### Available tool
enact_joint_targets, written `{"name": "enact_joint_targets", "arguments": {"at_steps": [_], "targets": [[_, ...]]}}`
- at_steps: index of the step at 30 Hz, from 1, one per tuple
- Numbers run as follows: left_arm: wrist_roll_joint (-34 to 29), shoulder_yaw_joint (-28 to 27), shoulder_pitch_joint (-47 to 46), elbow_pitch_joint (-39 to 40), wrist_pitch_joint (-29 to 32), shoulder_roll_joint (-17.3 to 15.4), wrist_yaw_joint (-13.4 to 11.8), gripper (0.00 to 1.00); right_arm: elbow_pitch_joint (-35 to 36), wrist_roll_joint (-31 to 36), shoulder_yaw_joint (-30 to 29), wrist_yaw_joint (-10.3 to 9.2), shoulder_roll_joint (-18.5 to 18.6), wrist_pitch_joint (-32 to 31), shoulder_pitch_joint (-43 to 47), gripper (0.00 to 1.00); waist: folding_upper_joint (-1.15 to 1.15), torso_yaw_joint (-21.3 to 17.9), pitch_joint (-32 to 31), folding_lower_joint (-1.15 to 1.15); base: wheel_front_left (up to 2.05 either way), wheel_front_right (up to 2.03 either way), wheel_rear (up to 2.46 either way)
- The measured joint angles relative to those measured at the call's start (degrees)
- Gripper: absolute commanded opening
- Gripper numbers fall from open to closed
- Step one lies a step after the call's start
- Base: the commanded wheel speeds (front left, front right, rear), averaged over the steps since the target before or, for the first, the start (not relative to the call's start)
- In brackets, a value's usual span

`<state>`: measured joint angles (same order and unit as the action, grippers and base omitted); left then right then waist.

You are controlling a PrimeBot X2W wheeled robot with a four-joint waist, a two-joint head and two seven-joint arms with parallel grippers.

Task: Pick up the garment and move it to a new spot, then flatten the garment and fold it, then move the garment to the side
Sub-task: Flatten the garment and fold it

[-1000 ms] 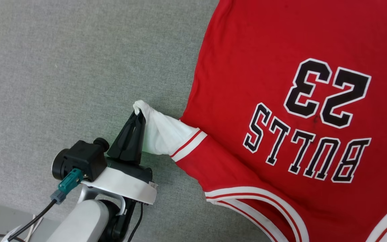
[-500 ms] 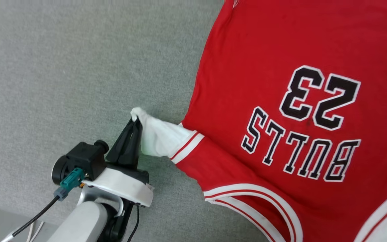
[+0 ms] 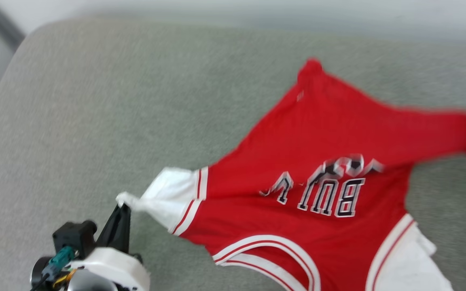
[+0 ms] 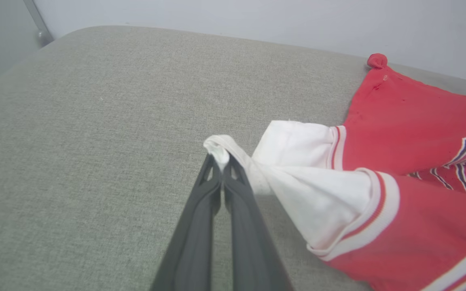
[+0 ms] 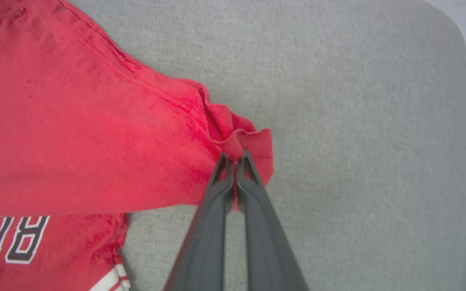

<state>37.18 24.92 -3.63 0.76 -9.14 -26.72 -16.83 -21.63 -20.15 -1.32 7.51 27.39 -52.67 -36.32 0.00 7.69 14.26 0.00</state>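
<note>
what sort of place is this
Likely an indoor test room: a grey fabric-covered surface with rounded corners, a bare pale wall behind it, and a jersey spread across it.

Left gripper [image 3: 123, 207] is pinching the garment [image 3: 297, 137] at its white left sleeve tip. Garment is lying stretched on grey cushion [image 3: 95, 101], print reading upside down. Frame blurred.

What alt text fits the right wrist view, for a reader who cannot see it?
The right gripper, its two dark fingers shut, pinches a bunched edge of a red shirt that spreads to the left over a gray fabric surface. Black letters with white outlines show at the lower left.
</note>
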Motion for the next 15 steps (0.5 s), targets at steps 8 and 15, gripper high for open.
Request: {"name": "enact_joint_targets", "arguments": {"at_steps": [8,15], "targets": [[1.4,-0.9,5.3,0.8,2.2,-2.1,-2.1,0.00,14.6,-2.5,-6.2,0.00,-3.4,-4.4,30.0,0.00,0.00,-5.8,-6.3,-0.01,0.00,0.00,0.00],[1.8,-0.9,6.0,2.2,3.5,-3.2,-2.7,0.00,18.1,-3.1,-8.2,-0.01,-12.8,-6.4,45.2,0.35,0.00,-9.2,-8.0,-0.02,0.00,0.00,0.00]]}}
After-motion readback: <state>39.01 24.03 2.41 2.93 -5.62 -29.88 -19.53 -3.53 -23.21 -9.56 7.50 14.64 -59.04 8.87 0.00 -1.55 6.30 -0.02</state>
